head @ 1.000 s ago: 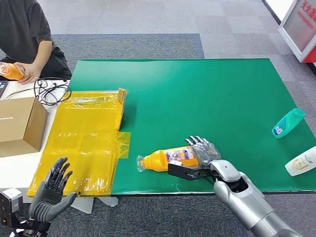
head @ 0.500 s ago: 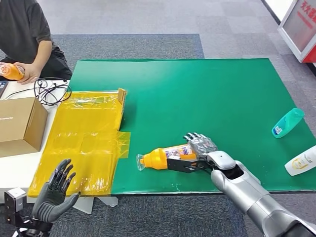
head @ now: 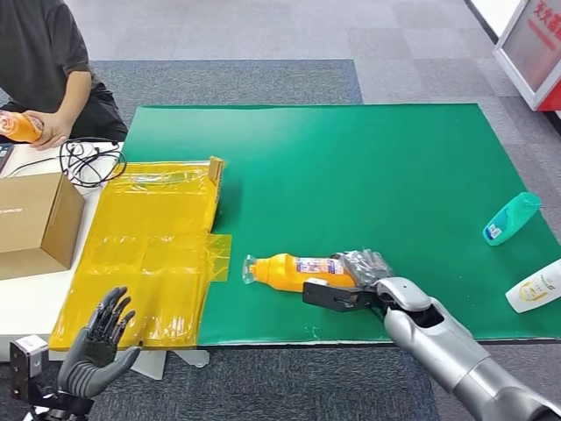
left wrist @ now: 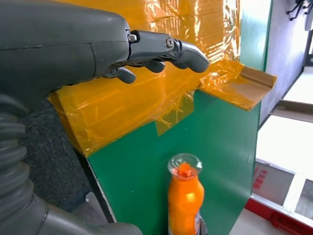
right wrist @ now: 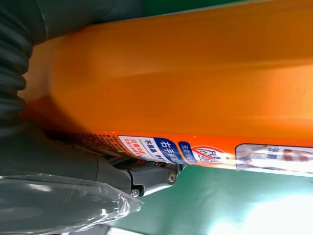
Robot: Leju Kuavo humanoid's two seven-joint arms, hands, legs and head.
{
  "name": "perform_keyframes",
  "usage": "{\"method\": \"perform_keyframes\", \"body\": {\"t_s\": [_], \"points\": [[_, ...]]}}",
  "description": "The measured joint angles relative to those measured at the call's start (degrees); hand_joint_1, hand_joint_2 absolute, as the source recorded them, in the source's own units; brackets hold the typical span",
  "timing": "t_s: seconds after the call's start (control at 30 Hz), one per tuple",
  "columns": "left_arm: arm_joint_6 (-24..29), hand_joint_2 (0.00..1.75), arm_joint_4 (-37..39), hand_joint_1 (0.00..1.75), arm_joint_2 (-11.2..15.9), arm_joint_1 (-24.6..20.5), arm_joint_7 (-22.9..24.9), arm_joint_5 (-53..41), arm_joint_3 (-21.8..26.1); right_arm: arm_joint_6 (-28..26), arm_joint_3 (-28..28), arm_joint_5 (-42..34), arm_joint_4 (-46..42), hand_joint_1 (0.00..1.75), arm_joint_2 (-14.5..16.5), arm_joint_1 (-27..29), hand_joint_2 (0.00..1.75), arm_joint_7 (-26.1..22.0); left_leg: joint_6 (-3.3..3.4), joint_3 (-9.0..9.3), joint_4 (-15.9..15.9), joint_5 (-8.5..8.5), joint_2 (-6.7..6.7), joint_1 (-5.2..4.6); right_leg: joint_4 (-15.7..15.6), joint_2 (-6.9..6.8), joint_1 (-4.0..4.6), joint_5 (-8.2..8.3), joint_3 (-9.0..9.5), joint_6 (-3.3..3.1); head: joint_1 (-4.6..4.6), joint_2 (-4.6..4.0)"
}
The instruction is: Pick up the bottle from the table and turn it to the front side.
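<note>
The left hand (head: 93, 346) hangs spread below the table edge; the right hand (head: 360, 279) grips the orange bottle (head: 298, 272) lying on the green mat (head: 371, 167), its label (right wrist: 173, 149) legible from the right wrist; grey carpet (head: 224, 79) beyond

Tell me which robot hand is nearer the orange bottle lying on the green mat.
Right. The right robot hand is wrapped around the base end of the orange bottle. The left robot hand hovers open off the table's near edge, in front of the yellow sheet.
</note>
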Motion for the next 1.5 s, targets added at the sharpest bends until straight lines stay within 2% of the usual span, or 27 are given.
{"method": "perform_keyframes", "body": {"t_s": [0.07, 0.17, 0.37, 0.5, 0.7, 0.83, 1.03, 1.23, 1.5], "points": [[-0.26, 1.75, -0.36, 0.00, -0.43, 0.19, 0.45, -0.26, 0.08, -1.02, -1.77, -1.31, -4.08, 1.75, 0.42, 2.79, 1.75, 0.31, 0.00, -0.08, 0.00, -0.01, -0.01, 0.01, 0.00, -0.01, 0.00, -0.01, -0.06, -0.01, 0.00, 0.00], [-0.49, 1.75, -1.42, 0.00, -1.44, 0.46, 1.11, -0.74, 0.29, -2.67, -5.53, -3.85, -10.23, 1.75, 2.74, 6.58, 1.75, 0.43, 0.00, -0.14, 0.00, -0.01, -0.01, 0.03, 0.00, -0.01, 0.01, -0.01, -0.13, -0.02, 0.00, 0.00], [-0.74, 1.75, -4.64, 0.00, -3.74, 0.44, 2.17, -1.13, 0.54, -1.85, -13.46, -11.95, -19.00, 1.75, 10.58, 11.18, 1.75, 0.96, -0.03, -0.14, 0.00, 0.03, -0.01, 0.02, 0.01, -0.02, 0.02, -0.01, -0.14, -0.02, 0.00, 0.00], [-0.47, 1.75, -6.26, 0.00, -4.50, -0.13, 2.88, 0.33, -0.26, -1.40, -16.51, -15.09, -21.46, 1.75, 14.91, 12.83, 1.75, 0.34, -0.03, -0.12, 0.00, 0.05, -0.01, 0.01, 0.01, -0.02, 0.03, 0.00, -0.13, -0.02, 0.00, 0.00], [6.22, 1.75, -8.63, 0.00, -4.31, -3.09, 6.19, 8.23, -5.73, -4.25, -16.80, -17.59, -21.58, 1.75, 18.44, 14.13, 1.75, -3.99, -0.03, -0.12, 0.00, 0.05, -0.01, 0.00, 0.01, -0.02, 0.02, 0.01, -0.12, -0.01, 0.01, 0.00], [11.76, 1.75, -10.32, 0.00, -3.35, -6.36, 11.27, 16.13, -10.67, -5.46, -16.62, -19.84, -21.52, 1.75, 20.04, 14.19, 1.75, -5.22, -0.03, -0.10, 0.00, 0.06, -0.01, 0.01, 0.01, -0.02, 0.01, 0.02, -0.10, -0.01, 0.00, 0.00], [16.67, 1.75, -10.53, 0.00, -1.31, -10.26, 15.59, 23.38, -17.10, -8.63, -15.49, -20.24, -20.52, 1.75, 21.19, 15.39, 1.75, -9.45, -0.04, -0.10, 0.00, 0.06, -0.01, 0.02, 0.01, -0.02, 0.02, 0.02, -0.11, -0.01, 0.00, 0.00], [18.08, 1.75, -10.02, 0.00, 0.68, -12.54, 17.50, 25.99, -22.83, -12.01, -12.65, -16.44, -19.21, 1.75, 21.26, 18.12, 1.75, -12.74, -0.04, -0.13, 0.00, 0.06, -0.01, 0.01, 0.01, -0.01, 0.02, 0.01, -0.13, -0.01, 0.01, 0.00], [19.19, 1.75, -8.45, 0.00, 3.33, -16.02, 22.79, 27.46, -30.49, -13.00, -9.17, -12.03, -16.81, 1.75, 21.31, 15.97, 1.75, -13.23, -0.06, -0.11, 0.00, 0.08, -0.01, 0.01, 0.01, -0.01, 0.01, 0.05, -0.11, -0.04, -0.01, 0.00]]}}
